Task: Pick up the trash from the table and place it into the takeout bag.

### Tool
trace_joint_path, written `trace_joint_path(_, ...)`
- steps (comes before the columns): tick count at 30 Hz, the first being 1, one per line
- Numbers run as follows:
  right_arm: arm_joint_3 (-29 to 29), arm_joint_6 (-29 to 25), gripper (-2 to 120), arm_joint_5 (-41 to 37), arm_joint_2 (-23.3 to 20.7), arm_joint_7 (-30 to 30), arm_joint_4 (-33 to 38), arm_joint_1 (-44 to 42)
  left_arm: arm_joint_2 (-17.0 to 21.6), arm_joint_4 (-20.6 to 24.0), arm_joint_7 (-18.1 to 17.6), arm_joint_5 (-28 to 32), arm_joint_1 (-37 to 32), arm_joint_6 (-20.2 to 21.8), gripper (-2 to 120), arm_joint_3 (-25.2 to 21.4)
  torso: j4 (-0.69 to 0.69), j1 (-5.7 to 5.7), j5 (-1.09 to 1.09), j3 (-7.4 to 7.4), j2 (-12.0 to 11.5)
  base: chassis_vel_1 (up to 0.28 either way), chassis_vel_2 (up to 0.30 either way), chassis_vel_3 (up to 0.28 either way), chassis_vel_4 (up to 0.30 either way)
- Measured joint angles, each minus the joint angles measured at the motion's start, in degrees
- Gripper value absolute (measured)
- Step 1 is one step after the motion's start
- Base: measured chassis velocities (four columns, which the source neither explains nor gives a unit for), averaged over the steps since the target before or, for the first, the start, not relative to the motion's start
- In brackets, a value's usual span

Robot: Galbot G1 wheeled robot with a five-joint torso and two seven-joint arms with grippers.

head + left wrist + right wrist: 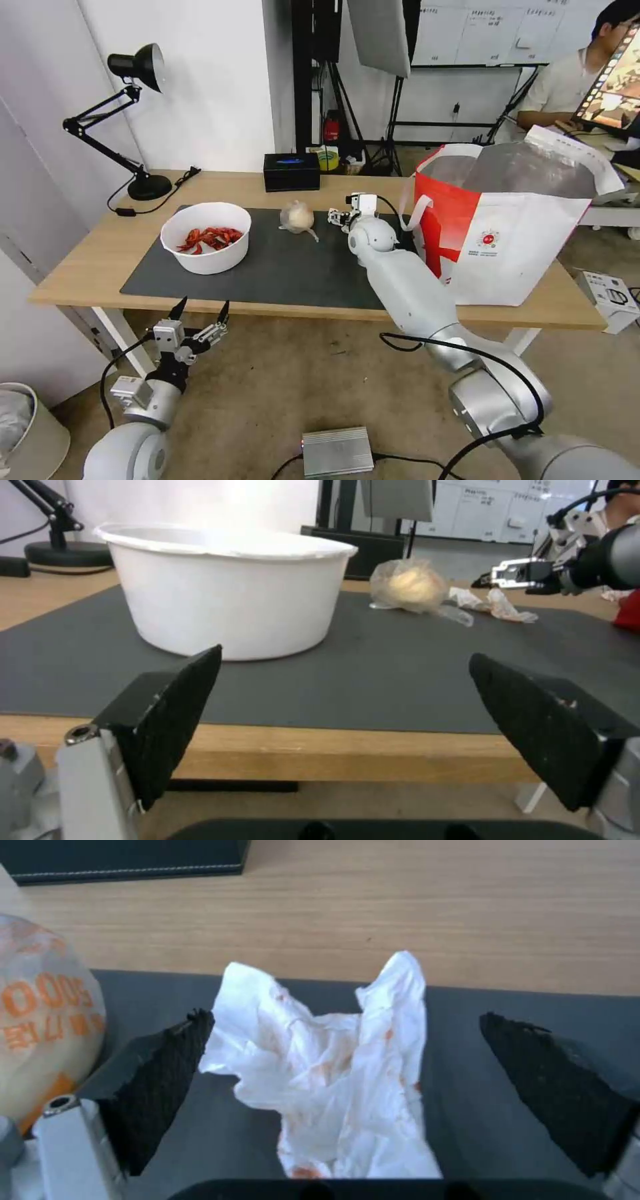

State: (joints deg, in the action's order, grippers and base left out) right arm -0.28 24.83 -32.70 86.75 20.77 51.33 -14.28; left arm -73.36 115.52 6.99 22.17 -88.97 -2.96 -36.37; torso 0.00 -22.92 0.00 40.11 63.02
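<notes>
On the table (87, 260), my right gripper (345, 1017) stands open low over the dark mat (300, 267), one finger on each side of a crumpled white tissue (333, 1070) stained orange. A balled clear plastic bag (297, 217) lies just to that gripper's left. Farther left on the mat sits a white bowl (207, 237) of red crayfish shells. The takeout bag (507, 220) stands open at the table's right end, close to the right arm. My left gripper (200, 313) is held open just short of the table's front edge, in front of the bowl (227, 590).
A black tissue box (291, 171) sits at the table's back edge behind the plastic bag. A black desk lamp (133, 120) stands at the back left corner with its cord on the wood. A silver box (337, 451) lies on the floor.
</notes>
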Motion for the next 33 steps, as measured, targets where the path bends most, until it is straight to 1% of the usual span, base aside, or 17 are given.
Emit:
trace_joint_path(2,0.8,-0.7,99,1.5,1.2,-0.8,-1.4,-0.4,-0.3,0.0,0.0,-0.3,-0.2,-0.1,100,0.0,0.01,0.00,0.00,0.00,0.0,0.000,0.000,0.000,0.000)
trace_joint_path(5,1.0,-1.3,98,2.0,1.5,-1.2,-1.9,-0.6,-0.4,0.1,0.0,-0.3,-0.3,-0.2,100,0.0,0.01,0.00,0.00,0.00,0.0,0.000,0.000,0.000,0.000)
trace_joint_path(6,1.1,-1.5,94,2.1,1.5,-1.4,-2.1,-0.7,-0.4,0.1,0.0,-0.3,-0.4,-0.3,100,0.0,0.00,0.00,0.00,0.00,0.0,0.000,0.000,0.000,0.000)
trace_joint_path(7,1.1,-1.5,94,2.1,1.5,-1.4,-2.1,-0.7,-0.4,0.1,0.0,-0.3,-0.4,-0.3,100,0.0,0.00,0.00,0.00,0.00,0.0,0.000,0.000,0.000,0.000)
trace_joint_path(10,1.6,-1.8,81,2.3,1.7,-1.5,-2.9,-0.8,-0.7,0.0,0.0,-0.4,-0.3,-0.4,100,-0.1,0.00,0.00,0.00,0.00,0.0,0.000,0.000,0.000,0.000)
trace_joint_path(11,1.6,-1.8,81,2.3,1.7,-1.5,-2.9,-0.8,-0.7,0.0,0.0,-0.4,-0.3,-0.4,100,-0.1,0.00,0.00,0.00,0.00,0.0,0.000,0.000,0.000,0.000)
trace_joint_path(12,1.8,-2.0,76,2.3,1.7,-1.6,-3.3,-0.8,-0.7,-0.2,0.1,-0.4,-0.3,-0.5,100,0.0,0.00,0.00,0.00,0.00,0.0,0.000,0.000,0.000,0.000)
trace_joint_path(13,1.8,-2.0,76,2.3,1.7,-1.6,-3.3,-0.8,-0.7,-0.2,0.1,-0.4,-0.3,-0.5,100,0.0,0.00,0.00,0.00,0.00,0.0,0.000,0.000,0.000,0.000)
trace_joint_path(15,2.2,-2.2,63,2.3,1.7,-1.9,-4.1,-0.8,-0.8,-0.5,0.1,-0.5,-0.1,-0.5,100,0.2,0.00,0.00,0.00,0.00,0.0,0.000,0.000,0.000,0.000)
trace_joint_path(16,2.2,-2.2,63,2.3,1.7,-1.9,-4.1,-0.8,-0.8,-0.5,0.1,-0.5,-0.1,-0.5,100,0.2,0.00,0.00,0.00,0.00,0.0,0.000,0.000,0.000,0.000)
trace_joint_path(18,2.4,-2.4,50,2.4,1.6,-2.1,-4.4,-0.8,-0.7,-0.8,0.2,-0.5,0.1,-0.5,100,0.2,0.00,0.00,0.00,0.00,0.0,0.000,0.000,0.000,0.000)
trace_joint_path(19,2.4,-2.6,47,2.4,1.6,-2.1,-4.5,-0.8,-0.7,-0.9,0.2,-0.5,0.1,-0.5,100,0.2,0.00,0.00,0.00,0.00,0.0,0.000,0.000,0.000,0.000)
trace_joint_path(20,2.4,-2.6,47,2.4,1.6,-2.1,-4.5,-0.8,-0.7,-0.9,0.2,-0.5,0.1,-0.5,100,0.2,0.00,0.00,0.00,0.00,0.0,0.000,0.000,0.000,0.000)
trace_joint_path(22,2.5,-2.7,39,2.5,1.6,-2.2,-4.6,-0.8,-0.7,-1.1,0.2,-0.5,0.2,-0.6,100,0.3,0.00,0.00,0.00,0.00,0.0,0.000,0.000,0.000,0.000)
trace_joint_path(23,2.5,-2.7,39,2.5,1.6,-2.2,-4.6,-0.8,-0.7,-1.1,0.2,-0.5,0.2,-0.6,100,0.3,0.00,0.00,0.00,0.00,0.0,0.000,0.000,0.000,0.000)
trace_joint_path(24,2.5,-2.8,35,2.5,1.6,-2.3,-4.6,-0.9,-0.7,-1.1,0.2,-0.5,0.3,-0.6,100,0.4,-0.01,0.00,0.00,0.00,0.0,0.000,0.000,0.000,0.000)
trace_joint_path(33,2.5,-4.7,31,2.6,1.7,-2.8,-4.8,-1.5,-0.8,-1.3,0.2,-0.8,0.2,-0.6,100,0.7,-0.01,0.00,0.00,0.00,0.0,0.000,0.000,0.000,0.000)
